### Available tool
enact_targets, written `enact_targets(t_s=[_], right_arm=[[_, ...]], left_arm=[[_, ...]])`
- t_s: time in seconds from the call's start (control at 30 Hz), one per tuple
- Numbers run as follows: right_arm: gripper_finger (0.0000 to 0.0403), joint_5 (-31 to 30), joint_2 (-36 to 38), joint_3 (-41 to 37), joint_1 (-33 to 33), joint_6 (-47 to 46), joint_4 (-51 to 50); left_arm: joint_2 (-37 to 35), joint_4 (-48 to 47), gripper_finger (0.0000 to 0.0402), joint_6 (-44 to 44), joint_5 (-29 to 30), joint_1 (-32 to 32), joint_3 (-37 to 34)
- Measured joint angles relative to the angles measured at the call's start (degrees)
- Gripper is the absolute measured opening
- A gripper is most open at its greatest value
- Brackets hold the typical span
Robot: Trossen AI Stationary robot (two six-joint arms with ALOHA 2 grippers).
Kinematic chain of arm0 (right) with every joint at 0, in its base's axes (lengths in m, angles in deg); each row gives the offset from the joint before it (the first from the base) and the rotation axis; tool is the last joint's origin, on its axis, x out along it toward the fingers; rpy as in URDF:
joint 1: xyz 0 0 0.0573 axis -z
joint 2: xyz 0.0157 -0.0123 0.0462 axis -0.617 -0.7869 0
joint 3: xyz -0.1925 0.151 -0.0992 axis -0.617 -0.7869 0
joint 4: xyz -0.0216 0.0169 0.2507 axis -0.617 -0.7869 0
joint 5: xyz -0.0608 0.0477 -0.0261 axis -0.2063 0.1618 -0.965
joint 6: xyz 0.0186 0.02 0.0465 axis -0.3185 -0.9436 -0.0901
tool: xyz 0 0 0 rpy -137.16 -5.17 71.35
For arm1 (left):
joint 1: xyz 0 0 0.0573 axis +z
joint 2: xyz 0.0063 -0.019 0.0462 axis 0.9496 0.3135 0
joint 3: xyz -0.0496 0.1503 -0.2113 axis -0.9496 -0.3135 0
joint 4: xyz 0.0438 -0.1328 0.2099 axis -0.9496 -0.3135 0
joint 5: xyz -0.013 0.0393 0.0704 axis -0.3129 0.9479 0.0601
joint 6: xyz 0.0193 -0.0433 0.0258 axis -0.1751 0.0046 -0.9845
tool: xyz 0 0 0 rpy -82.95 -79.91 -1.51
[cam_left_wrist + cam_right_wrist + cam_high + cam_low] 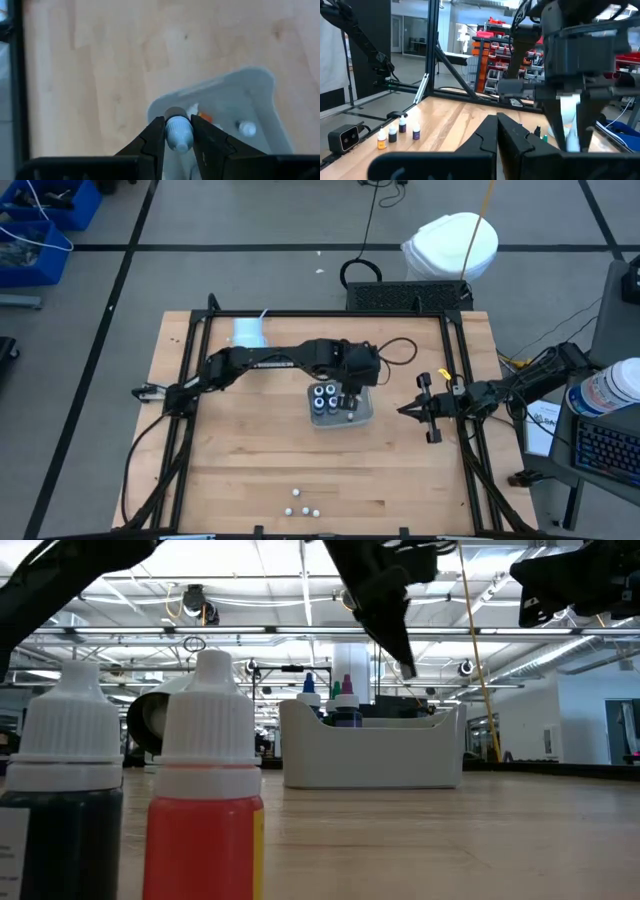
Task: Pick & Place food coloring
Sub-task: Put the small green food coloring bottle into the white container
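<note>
The held bottle's [178, 134] body is hidden between the left gripper's [178, 142] fingers; bottles [301, 510] near the table edge are too small to distinguish.

high: straight down, whole table | low: table-level, close to bottles [205, 780] | wrists: forward past jaws

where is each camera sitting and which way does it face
High: overhead, straight down on both arms, tray mid-table.
Low: table height, past two near bottles to the tray; arms overhead.
Left wrist: over the tray; left hand grips a bottle.
Right wrist: right hand shut, facing the left arm.
All show the tray area.
</note>
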Motion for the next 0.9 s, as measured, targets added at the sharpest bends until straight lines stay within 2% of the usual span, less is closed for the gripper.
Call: enact_targets(t_s=[0.3,0.9], right_arm=[[0.0,0.0,0.0,0.0,0.0,-0.2,-0.4],[0.0,0.2,-0.1,0.0,0.0,-1.0,-0.1]], left_arm=[[3.4,0.5,0.0088,1.0,-1.2,-2.0,0.0],[9.9,0.2,0.0088,2.4,-0.5,-1.6,0.0]])
